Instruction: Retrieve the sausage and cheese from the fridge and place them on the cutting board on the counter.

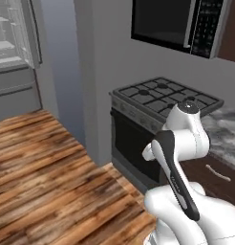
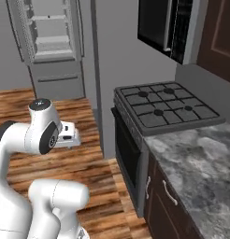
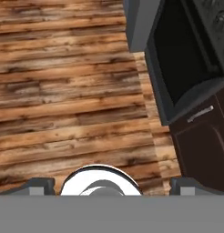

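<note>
The fridge [image 2: 53, 46] stood open at the far end of the wood floor [image 1: 48, 172], its shelves pale; what they held was too small to tell. The claw [image 3: 104, 185] hung released and empty, well apart from it, over the floor beside the oven [image 3: 177, 59]. The grey tabletop [image 2: 196, 163] adjoined the stove [image 2: 166, 105].

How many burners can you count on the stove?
4 burners on the stove: back left, back right, front left, front right. All four show in the right base view; none looks hidden.
</note>
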Robot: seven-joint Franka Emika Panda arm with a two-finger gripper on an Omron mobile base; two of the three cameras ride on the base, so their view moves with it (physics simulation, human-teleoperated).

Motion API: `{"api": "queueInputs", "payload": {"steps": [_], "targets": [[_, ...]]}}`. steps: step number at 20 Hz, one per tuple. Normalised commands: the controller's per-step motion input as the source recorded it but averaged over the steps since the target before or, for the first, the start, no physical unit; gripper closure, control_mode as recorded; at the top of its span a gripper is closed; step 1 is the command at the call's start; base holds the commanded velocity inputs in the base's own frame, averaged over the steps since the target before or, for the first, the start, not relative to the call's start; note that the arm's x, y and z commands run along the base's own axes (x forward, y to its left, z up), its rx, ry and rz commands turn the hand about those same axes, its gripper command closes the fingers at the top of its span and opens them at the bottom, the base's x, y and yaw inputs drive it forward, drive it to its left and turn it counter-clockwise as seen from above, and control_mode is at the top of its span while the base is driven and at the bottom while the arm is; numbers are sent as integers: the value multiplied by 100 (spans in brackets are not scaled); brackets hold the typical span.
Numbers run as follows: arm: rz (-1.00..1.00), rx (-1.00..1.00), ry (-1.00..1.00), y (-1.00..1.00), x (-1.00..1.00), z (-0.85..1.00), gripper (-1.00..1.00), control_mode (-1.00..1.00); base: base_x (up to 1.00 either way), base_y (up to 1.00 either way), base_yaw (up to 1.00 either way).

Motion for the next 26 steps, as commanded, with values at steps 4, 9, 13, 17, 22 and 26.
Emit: {"api": "queueInputs", "payload": {"steps": [4,9,13,17,22,26], "targets": [[0,0,0,0,0,0,-100,100,100,31,34],[0,0,0,0,0,0,-100,100,100,4,31],[0,0,0,0,0,0,-100,100,100,0,12],[0,0,0,0,0,0,-100,100,100,5,12],[0,0,0,0,0,0,-100,100,100,10,9],[0,0,0,0,0,0,-100,100,100,8,19]]}}
